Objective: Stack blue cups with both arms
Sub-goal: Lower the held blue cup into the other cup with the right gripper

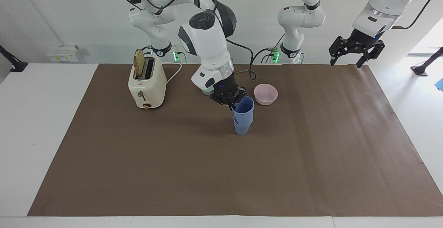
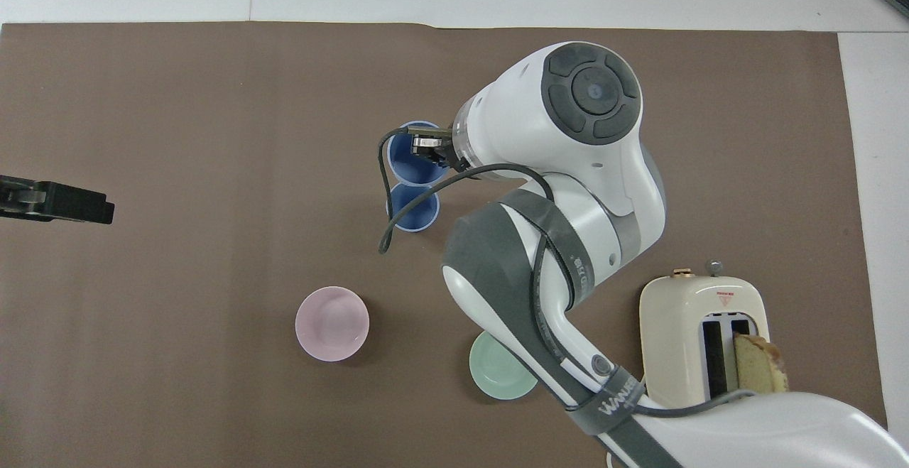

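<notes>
The right hand (image 1: 231, 100) is clamped on the rim of one blue cup (image 1: 243, 107), one finger inside the wall, and carries it upright above and just to the side of the second blue cup (image 1: 242, 127), which stands on the brown mat near the middle of the counter (image 1: 41, 134). The carried cup's base is still above the standing cup's mouth and not yet lined up with it, so the nesting has not begun. Holding by the rim keeps the tapered body free to slide down. In the facing view the pink bowl (image 1: 265, 93) sits at about one o'clock from the cups and the toaster (image 1: 146, 82) at ten. The left hand (image 1: 347, 59) waits, spread wide and empty, over the mat's edge at the left arm's end.
</notes>
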Tool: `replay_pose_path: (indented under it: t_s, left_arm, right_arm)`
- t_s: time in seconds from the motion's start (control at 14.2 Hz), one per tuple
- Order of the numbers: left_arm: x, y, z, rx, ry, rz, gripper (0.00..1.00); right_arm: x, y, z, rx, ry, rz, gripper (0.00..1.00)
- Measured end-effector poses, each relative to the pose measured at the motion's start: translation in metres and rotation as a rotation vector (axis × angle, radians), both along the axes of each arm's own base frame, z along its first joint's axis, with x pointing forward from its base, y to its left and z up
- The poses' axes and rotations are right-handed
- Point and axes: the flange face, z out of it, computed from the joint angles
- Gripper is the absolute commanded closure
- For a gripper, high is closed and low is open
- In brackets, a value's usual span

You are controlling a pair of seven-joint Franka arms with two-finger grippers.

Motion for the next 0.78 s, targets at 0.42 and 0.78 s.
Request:
replay_pose_path:
  t_s: [0.42, 0.78]
  left_arm:
    - [0.000, 0.000, 0.000, 0.000, 0.000, 0.000, 0.00]
    - [0.000, 0.000, 0.000, 0.000, 0.000, 0.000, 0.00]
  right_arm:
    - [0.001, 0.003, -0.018, -0.009, 0.028, 0.003, 1.00]
    - [-0.007, 0.010, -0.039, -0.029, 0.062, 0.019, 1.00]
